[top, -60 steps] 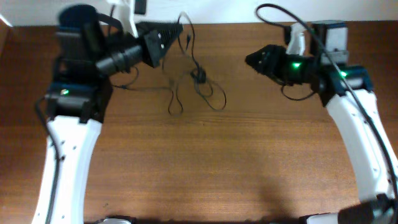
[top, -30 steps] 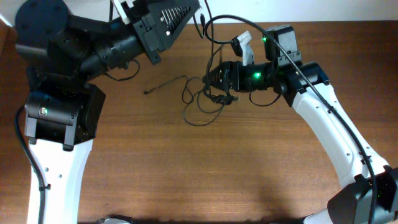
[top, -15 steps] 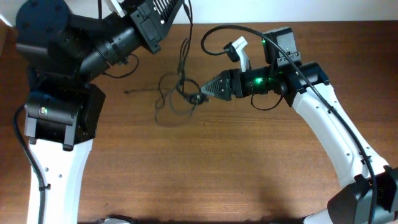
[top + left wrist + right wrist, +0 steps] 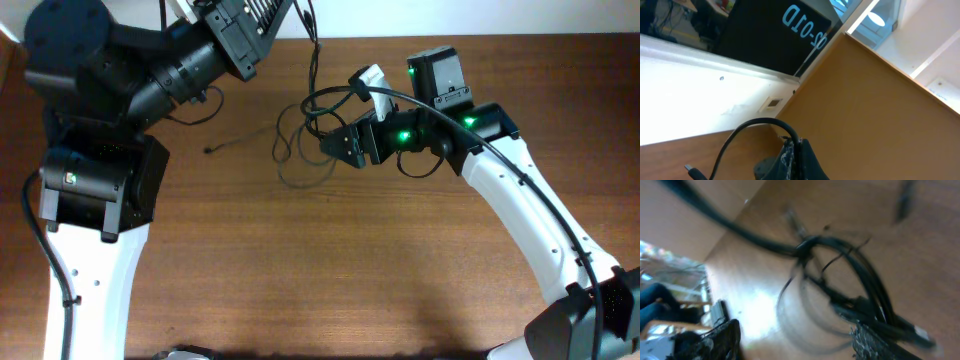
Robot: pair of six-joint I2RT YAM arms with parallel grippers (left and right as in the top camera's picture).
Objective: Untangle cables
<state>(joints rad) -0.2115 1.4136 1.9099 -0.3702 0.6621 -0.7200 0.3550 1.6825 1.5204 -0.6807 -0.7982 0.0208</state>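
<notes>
A: What fills the overhead view?

B: The brown wooden table (image 4: 330,270), then the 2 arms. The left arm (image 4: 100,150) takes up the left side and reaches to the top centre. The right arm (image 4: 530,210) climbs from the lower right corner to the middle.

A: And the grippers?

B: The left gripper (image 4: 798,151) is raised at the top edge of the overhead frame. In its wrist view the tips sit pressed together, with 1 black cord looping out of them. The right gripper (image 4: 338,146) is just right of centre in the upper half. Its fingers (image 4: 720,339) stand wide apart in the blurred wrist view, with the bundle lying against the finger at lower right.

A: Where are the cables (image 4: 305,135)?

B: They hang in a tangle of loops above the table at upper centre, just left of the right gripper. 1 strand rises to the top edge by the left gripper. A loose plug end (image 4: 208,151) hangs apart, left of the tangle.
</notes>
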